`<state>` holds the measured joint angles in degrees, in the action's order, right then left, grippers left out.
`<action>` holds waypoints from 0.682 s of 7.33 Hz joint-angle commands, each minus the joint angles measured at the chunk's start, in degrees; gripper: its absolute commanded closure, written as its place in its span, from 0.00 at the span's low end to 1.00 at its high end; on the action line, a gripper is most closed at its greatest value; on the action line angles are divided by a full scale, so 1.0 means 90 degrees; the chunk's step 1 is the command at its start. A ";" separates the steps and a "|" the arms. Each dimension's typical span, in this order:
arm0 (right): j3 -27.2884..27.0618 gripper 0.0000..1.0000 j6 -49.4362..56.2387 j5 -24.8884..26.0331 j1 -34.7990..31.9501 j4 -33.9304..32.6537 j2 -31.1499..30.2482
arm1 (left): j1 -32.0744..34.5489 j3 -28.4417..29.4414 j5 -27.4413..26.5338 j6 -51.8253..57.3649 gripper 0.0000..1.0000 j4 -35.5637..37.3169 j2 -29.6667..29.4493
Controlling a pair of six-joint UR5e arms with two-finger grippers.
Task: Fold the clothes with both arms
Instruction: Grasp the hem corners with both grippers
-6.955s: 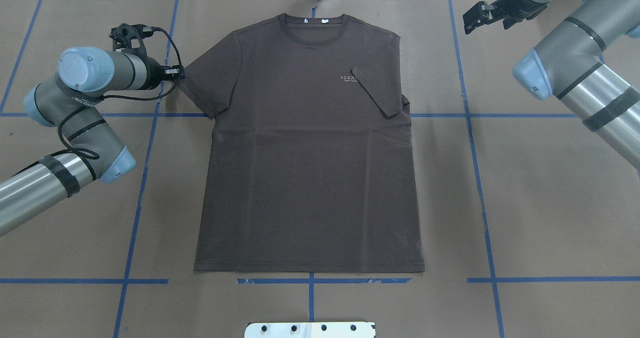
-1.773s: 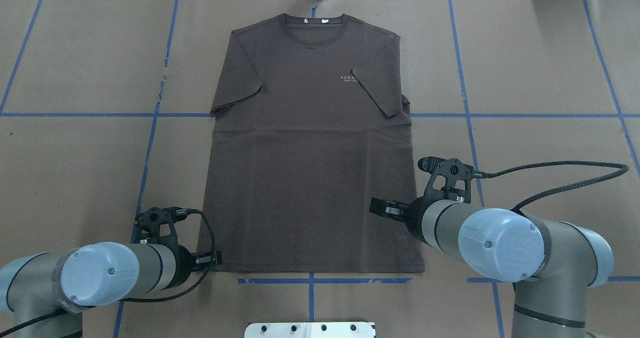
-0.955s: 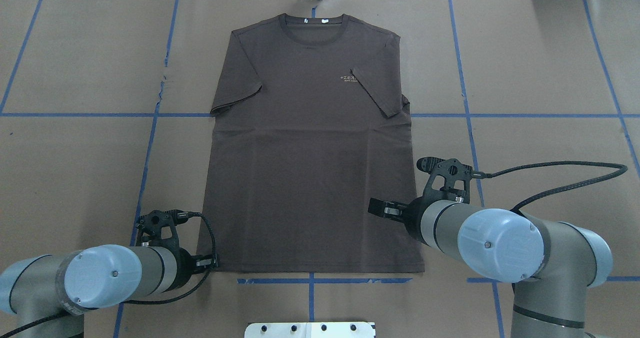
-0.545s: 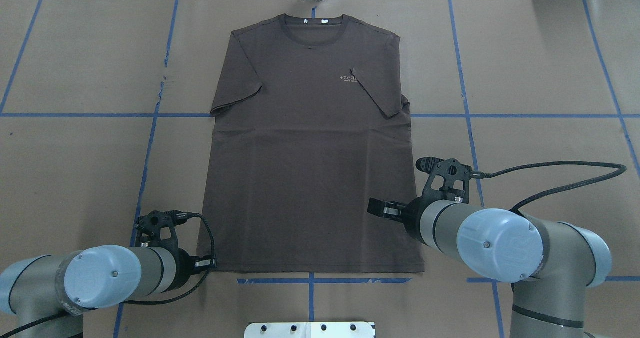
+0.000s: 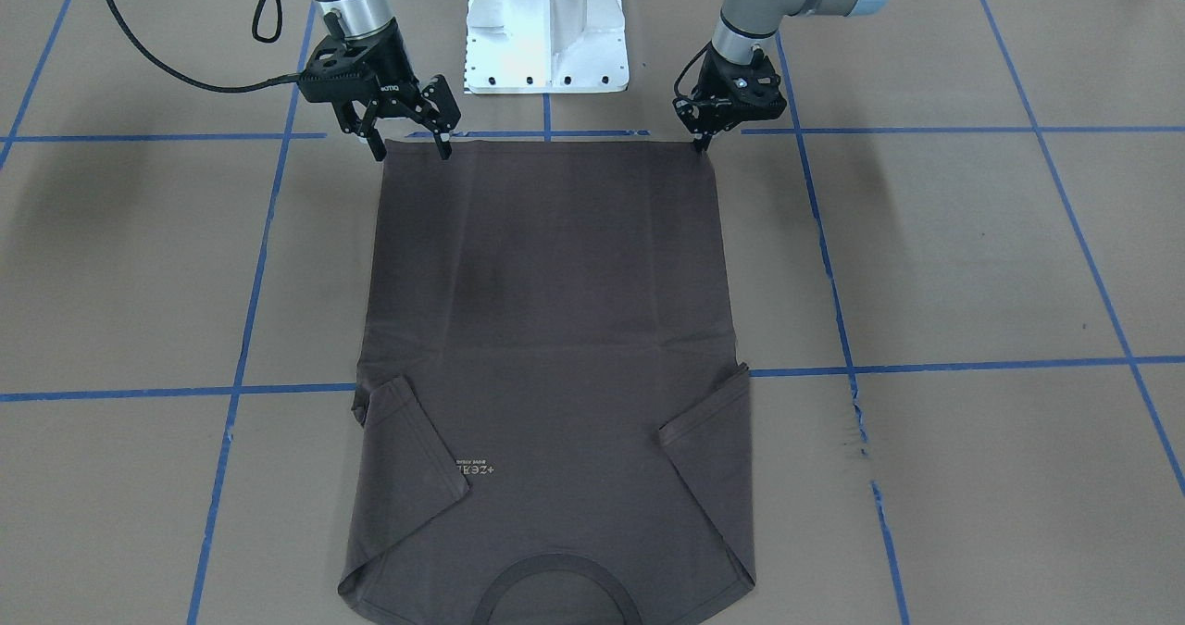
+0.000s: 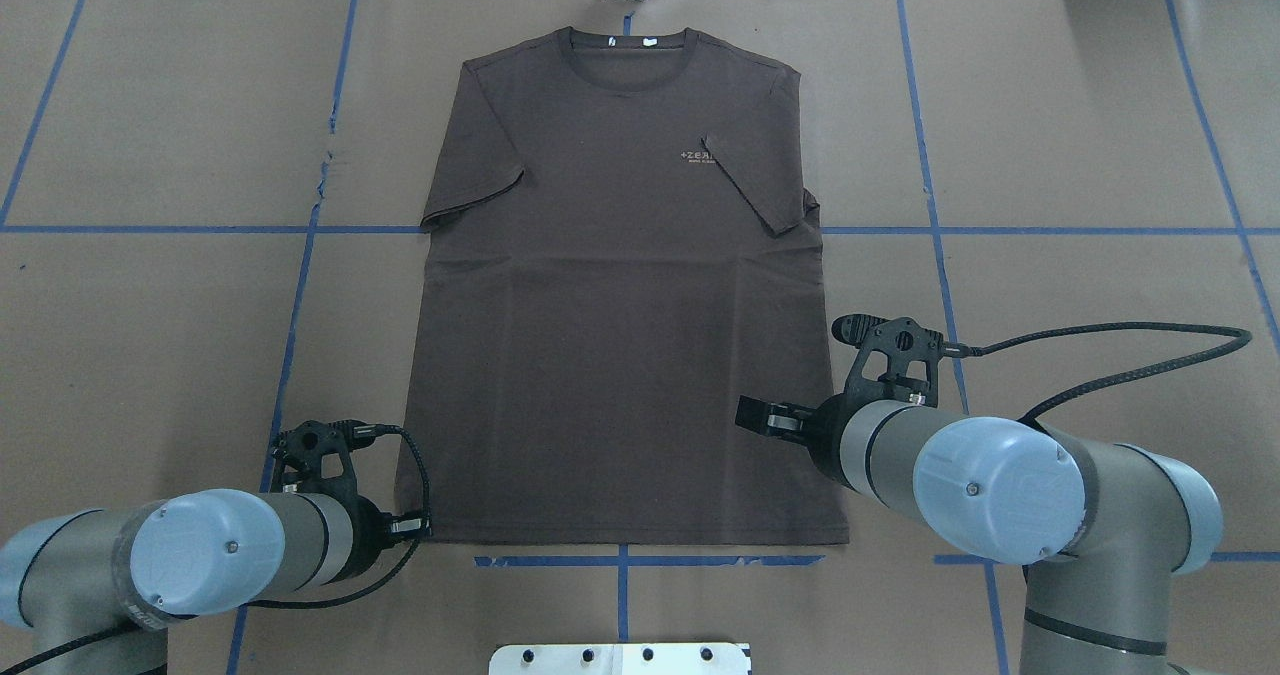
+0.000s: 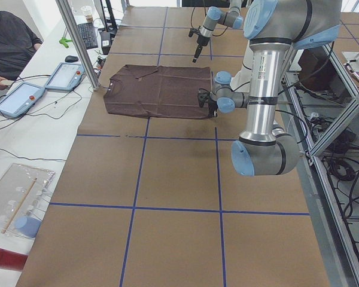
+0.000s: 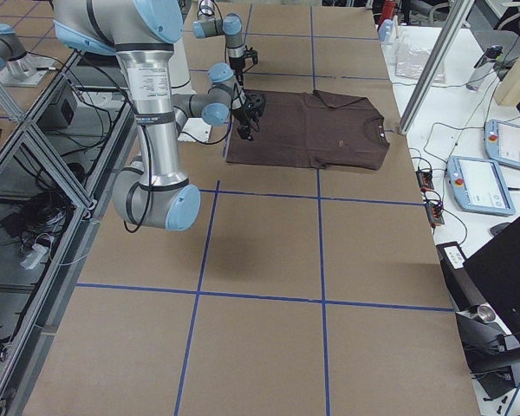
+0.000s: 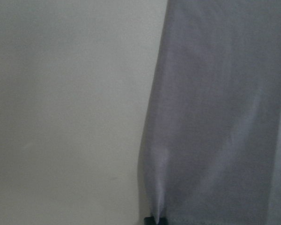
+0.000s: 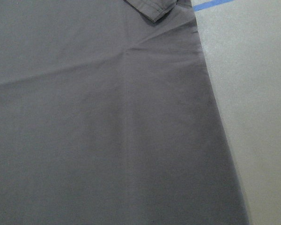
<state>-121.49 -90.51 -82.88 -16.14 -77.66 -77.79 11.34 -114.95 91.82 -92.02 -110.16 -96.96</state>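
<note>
Two hem corners, only one gripped. T-shirt (image 5: 546,329) flat mid-frame in the front-facing view, collar at the bottom edge. Narrow left gripper (image 5: 702,143) pinching the upper-right corner; wide right gripper (image 5: 410,148) straddling the upper-left corner. Risks a lopsided lift: closing beside the cloth, skewing the fold.

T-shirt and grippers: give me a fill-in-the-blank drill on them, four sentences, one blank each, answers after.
1. On the T-shirt, a folded ___ covers the end of the pale logo.
2. The edge of the T-shirt nearest the white pedestal base is its ___.
3. The right gripper is at one corner of that edge, its jaws ___.
4. The left gripper is at the other corner, its jaws ___ on the cloth.

Missing words: sleeve; hem; open; shut.
</note>
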 commanded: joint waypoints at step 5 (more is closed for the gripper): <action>0.0013 0.23 -0.0705 0.0485 0.0627 -0.1019 -0.0027 | 0.0039 -0.0089 0.0002 0.0000 1.00 0.0092 -0.0203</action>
<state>-121.52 -96.44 -80.51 -13.47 -86.20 -77.19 11.55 -115.68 91.85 -92.02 -109.34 -98.63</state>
